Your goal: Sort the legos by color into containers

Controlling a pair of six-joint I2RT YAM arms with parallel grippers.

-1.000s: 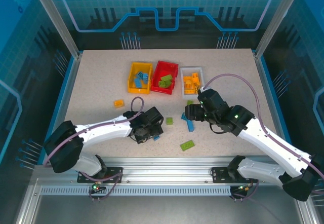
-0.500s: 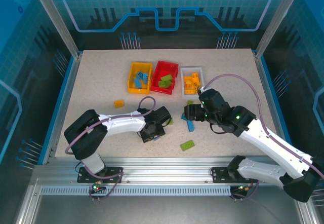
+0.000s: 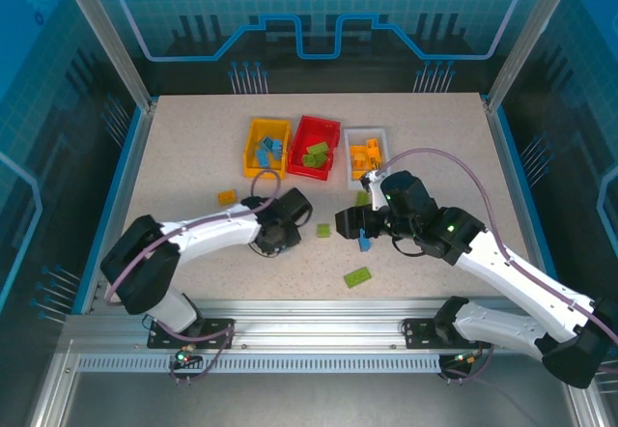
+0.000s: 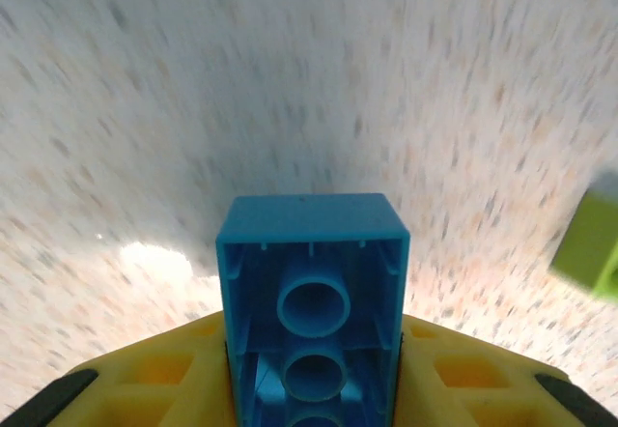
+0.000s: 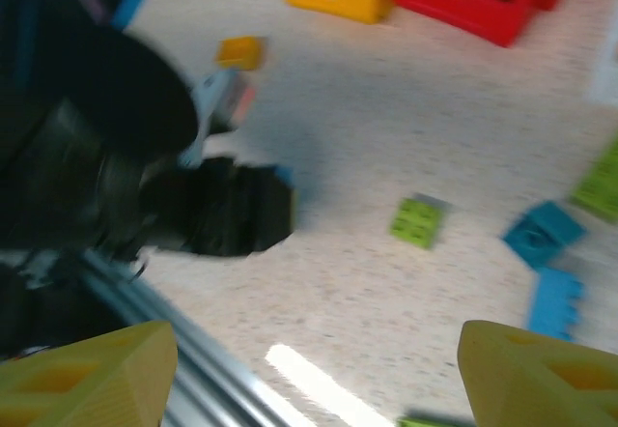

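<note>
Legos [image 3: 356,276] lay loose on the counter [image 3: 183,156]. Left pincer [image 4: 311,369] gripped a blue brick [image 4: 309,253]; right pincer [image 5: 317,350] gaped open, empty.

top: high behind the arms [image 3: 212,234], looking down on worktop [image 3: 183,156]
left wrist: close over worktop (blurred)
right wrist: low, facing yellow bin [image 5: 333,0], shared with top

Once-loose blue lego [image 4: 310,263] now inside narrowed left gripper [image 4: 311,374].
</note>
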